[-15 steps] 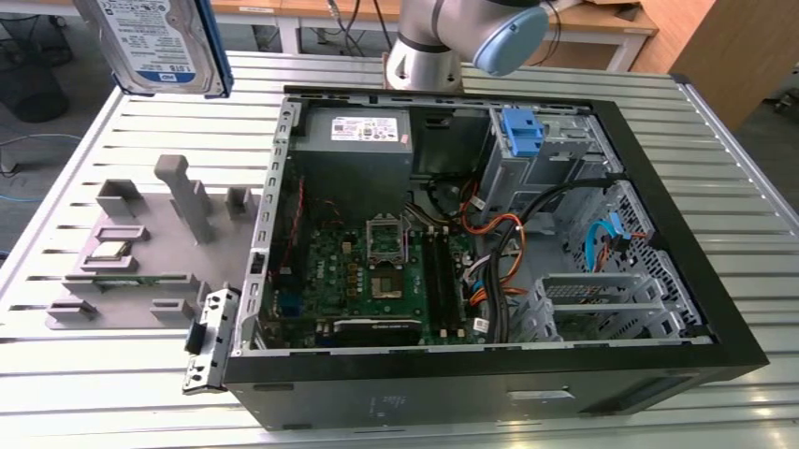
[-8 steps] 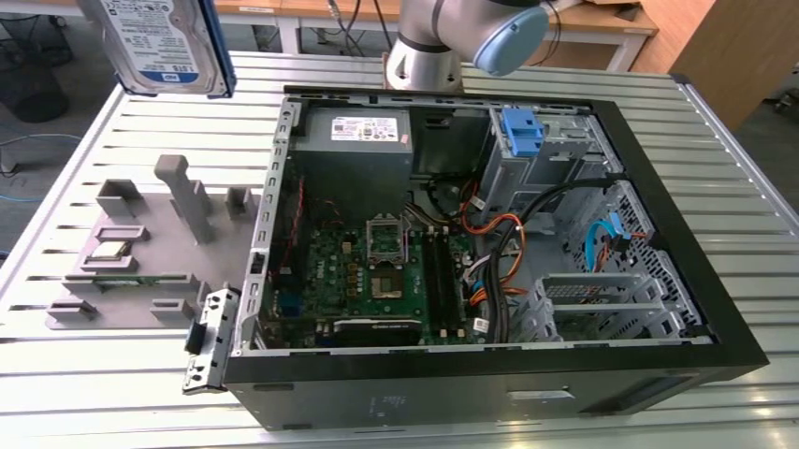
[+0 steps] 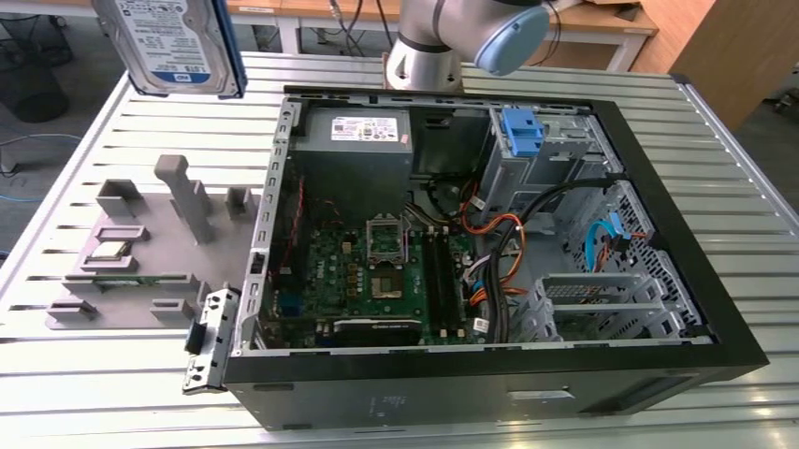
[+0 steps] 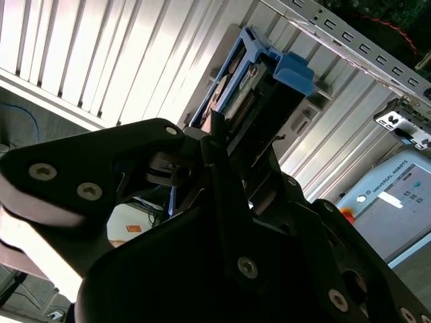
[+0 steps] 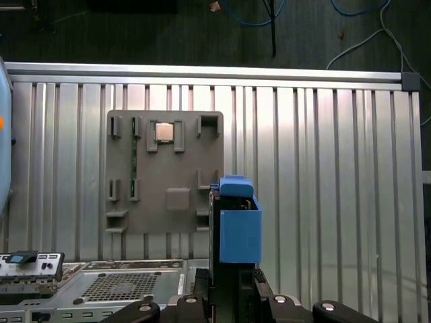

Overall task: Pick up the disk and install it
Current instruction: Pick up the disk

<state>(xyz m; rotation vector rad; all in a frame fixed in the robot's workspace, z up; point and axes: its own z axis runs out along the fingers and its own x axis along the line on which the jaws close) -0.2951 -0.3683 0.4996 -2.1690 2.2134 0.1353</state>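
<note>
**Second wrist view.** Nearest the lens is the black gripper (image 4: 219, 138), closed on the disk (image 4: 250, 94). Its fingers (image 4: 185, 145) press the disk from either side at one end. The blue caddy wraps the disk's far end. Beyond it lie the ribbed slats of the metal table (image 4: 101, 60).

**First wrist view.** The same grasp seen along the disk, which stands edge-on with the caddy's blue side wall toward the lens. Behind it, flat on the table, is a grey fixture plate (image 5: 165, 171) with moulded slots. A square silver chip (image 5: 165, 132) sits in one slot. The perforated wall of the computer case (image 5: 114, 286) lies just beside the plate.

**Exterior view.** This view supplies the wider layout.
- The open computer case fills the centre and lower right of the frame.
- The motherboard (image 3: 387, 271) lies flat inside the case.
- Farther back are a grey power supply (image 3: 355, 140) and a bare blue bracket (image 3: 522, 131), set in the drive bay.
- The fixture plate is at middle left, outside the case.
- The arm (image 3: 462, 37) enters at top centre.
- The disk is in the upper left corner, its blue-and-white label face toward the camera. It is raised well clear of the table and apart from the case
</note>
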